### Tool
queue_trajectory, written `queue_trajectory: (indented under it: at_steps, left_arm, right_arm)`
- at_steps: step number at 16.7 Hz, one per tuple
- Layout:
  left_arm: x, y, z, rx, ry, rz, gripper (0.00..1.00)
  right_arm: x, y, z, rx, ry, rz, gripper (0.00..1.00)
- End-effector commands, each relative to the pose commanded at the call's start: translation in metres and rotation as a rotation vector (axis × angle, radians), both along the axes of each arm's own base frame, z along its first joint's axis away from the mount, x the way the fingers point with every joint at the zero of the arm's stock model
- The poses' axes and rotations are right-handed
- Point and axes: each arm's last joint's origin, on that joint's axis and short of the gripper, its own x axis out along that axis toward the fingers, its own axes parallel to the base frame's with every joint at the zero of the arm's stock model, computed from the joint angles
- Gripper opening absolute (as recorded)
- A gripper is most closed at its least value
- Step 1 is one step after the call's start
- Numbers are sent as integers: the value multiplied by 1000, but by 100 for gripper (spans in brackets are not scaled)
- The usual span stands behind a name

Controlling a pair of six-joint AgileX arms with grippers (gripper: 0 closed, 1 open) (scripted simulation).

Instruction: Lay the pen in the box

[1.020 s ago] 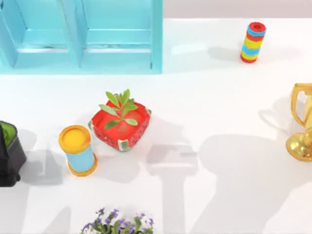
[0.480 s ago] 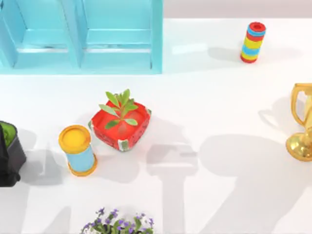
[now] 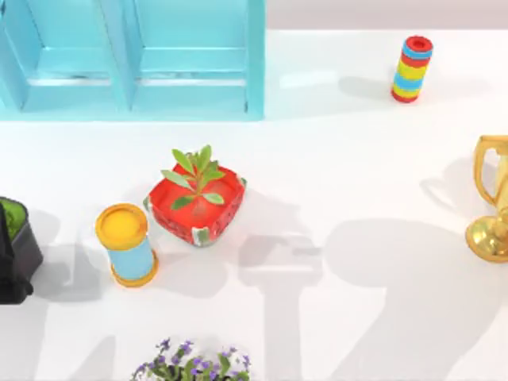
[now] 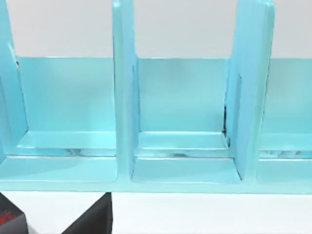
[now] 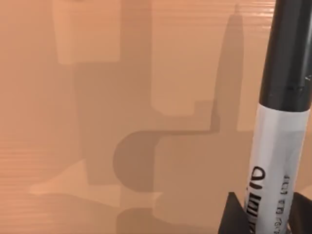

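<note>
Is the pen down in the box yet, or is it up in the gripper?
Not laid down. In the right wrist view the pen sits between the right gripper's fingers, its shadow falling on the tan surface behind; touching or not, cannot tell.

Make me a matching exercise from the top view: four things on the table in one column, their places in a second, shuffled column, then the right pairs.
Things:
1. striped ring stack
2. gold trophy
3. red planter
4. purple flowers

Places:
A. near edge, left of middle
B. far right corner
C. just right of the yellow-lidded can
D. right edge

Pairs: 1-B, 2-D, 3-C, 4-A
</note>
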Motion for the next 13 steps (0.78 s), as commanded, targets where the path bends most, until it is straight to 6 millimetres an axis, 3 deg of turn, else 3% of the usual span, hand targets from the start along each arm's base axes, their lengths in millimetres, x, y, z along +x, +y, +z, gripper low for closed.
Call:
queue_trajectory:
  at_steps: [10, 13]
  left_arm:
    - [0, 0, 0, 0, 0, 0, 100]
    - [0, 0, 0, 0, 0, 0, 100]
  right_arm:
    - [0, 0, 0, 0, 0, 0, 98]
    - [0, 0, 0, 0, 0, 0, 100]
